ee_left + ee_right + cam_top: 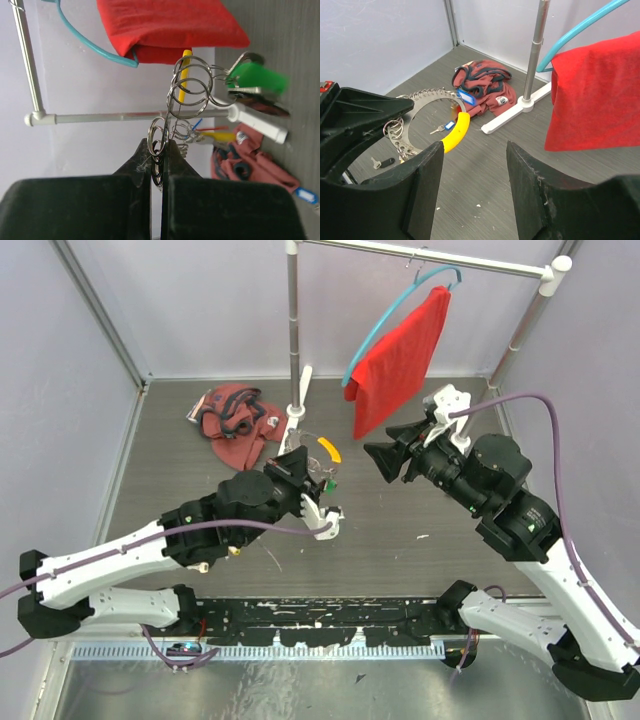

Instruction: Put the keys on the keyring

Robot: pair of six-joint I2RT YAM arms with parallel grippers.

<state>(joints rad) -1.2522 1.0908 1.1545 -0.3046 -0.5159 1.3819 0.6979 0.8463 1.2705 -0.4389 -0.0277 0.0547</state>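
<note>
Left pincer [160, 145] is clamped on a small split ring [159, 132] of the keyring [457, 131], a green key [256, 80] dangling just beyond its tips, seemingly presenting it for threading, while the right pincer [475, 150], jaws apart and empty, probably must next fetch the loose blue key [446, 127] ahead of it.
</note>
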